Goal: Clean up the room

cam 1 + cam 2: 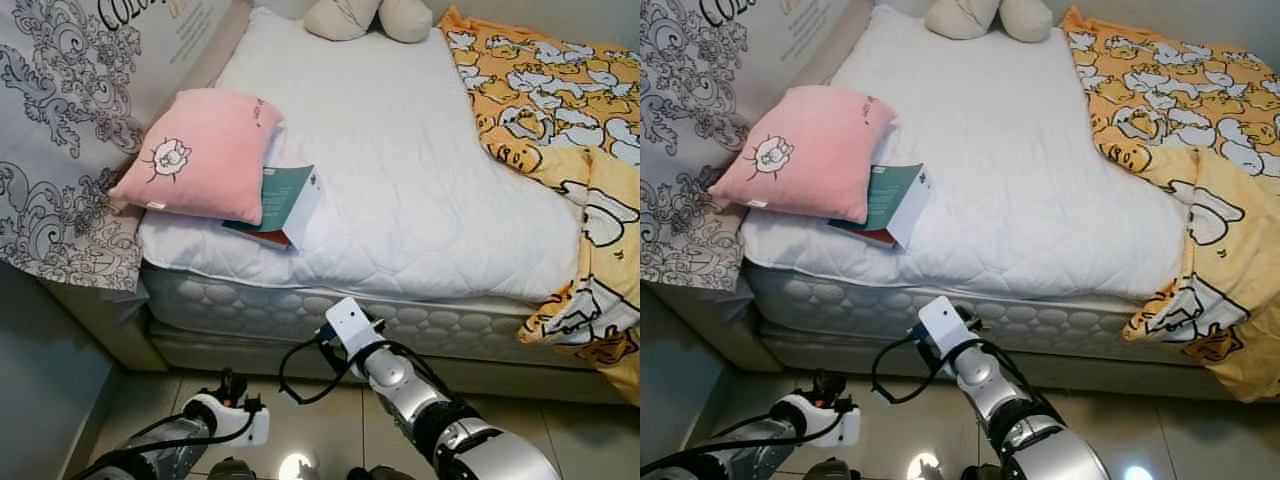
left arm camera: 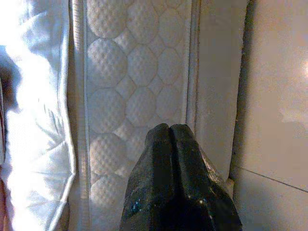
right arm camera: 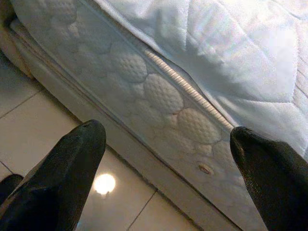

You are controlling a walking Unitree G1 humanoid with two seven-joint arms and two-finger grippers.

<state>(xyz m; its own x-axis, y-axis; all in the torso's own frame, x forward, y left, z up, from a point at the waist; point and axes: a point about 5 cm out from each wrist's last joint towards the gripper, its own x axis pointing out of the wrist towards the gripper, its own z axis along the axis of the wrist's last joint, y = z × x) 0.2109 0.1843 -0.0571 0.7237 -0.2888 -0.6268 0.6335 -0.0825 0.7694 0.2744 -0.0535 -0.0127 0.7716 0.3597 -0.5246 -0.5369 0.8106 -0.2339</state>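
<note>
Bright, sharp; floor (image 1: 300, 465) glare (lamp reflection).

Head cameras: two eyes side by side, high up, looking forward and down at bed (image 1: 400, 180). Both see same things: pillow (image 1: 200, 155), book (image 1: 285, 205), yellow blanket (image 1: 1180, 130), mattress side (image 1: 1040, 320), floor (image 1: 330, 420). Right eye picture sits a bit shifted.

Left wrist camera: low, very near mattress side (image 2: 130, 96), looks along left tool (image 2: 171, 139).

Right wrist camera: low by floor (image 3: 43, 120), looks down slantwise at mattress side (image 3: 159, 91) between right tool (image 3: 168, 139) fingers.
</note>
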